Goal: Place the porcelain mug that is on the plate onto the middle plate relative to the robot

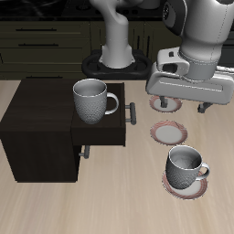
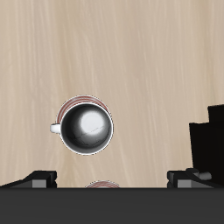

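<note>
- Showing the end effector [image 1: 181,103] hanging high above the surface [image 1: 110,206] with nothing in it; its fingers stand well apart in the wrist view, so it reads as wide open.
- The porcelain mug [image 1: 186,167] sits upright on the plate [image 1: 186,187] nearest the front edge, handle pointing away from the cabinet [image 1: 55,128]; in the wrist view the mug [image 2: 85,128] covers nearly all of its plate [image 2: 66,108].
- The middle plate [image 1: 169,133] lies bare just behind it; a third plate [image 1: 165,106] shows partly under the end effector.
- Risk: a grasp taken off-centre on the rim could tip the mug or drag its plate along, since mug and plate are close in width.
- Risk: the matching mug [image 1: 93,99] at the cabinet's open drawer could be mistaken for the target.
- Room: the short lift-and-carry runs over open wood; the cabinet's drawer handle [image 1: 131,112] juts near the middle plate, narrowing clearance on that side.
</note>
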Motion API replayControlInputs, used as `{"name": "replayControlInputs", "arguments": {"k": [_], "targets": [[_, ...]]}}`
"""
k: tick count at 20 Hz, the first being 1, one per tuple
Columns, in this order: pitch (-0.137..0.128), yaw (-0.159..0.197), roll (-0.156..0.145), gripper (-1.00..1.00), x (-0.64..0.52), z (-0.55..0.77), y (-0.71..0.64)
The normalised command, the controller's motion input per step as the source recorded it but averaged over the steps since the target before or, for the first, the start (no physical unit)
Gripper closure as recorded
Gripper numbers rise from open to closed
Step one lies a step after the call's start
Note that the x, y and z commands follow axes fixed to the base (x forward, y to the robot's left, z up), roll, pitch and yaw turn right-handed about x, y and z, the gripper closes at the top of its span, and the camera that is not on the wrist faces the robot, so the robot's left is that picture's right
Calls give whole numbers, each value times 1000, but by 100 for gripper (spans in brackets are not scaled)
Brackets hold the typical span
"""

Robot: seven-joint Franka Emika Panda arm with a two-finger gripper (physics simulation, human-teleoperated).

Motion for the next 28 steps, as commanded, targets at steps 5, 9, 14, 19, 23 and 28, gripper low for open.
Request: {"name": "replayControlInputs", "arguments": {"k": [5, 9, 14, 19, 23, 28], "targets": [[-47, -15, 8, -100, -23, -351, -67], [-86, -14, -54, -100, 145, -321, -267], [-1, -11, -43, -100, 38, -392, -148], [-19, 5, -16, -100, -74, -437, 9], [-20, -6, 25, -100, -228, -581, 111], [-7, -10, 1, -100, -77, -284, 11]]}}
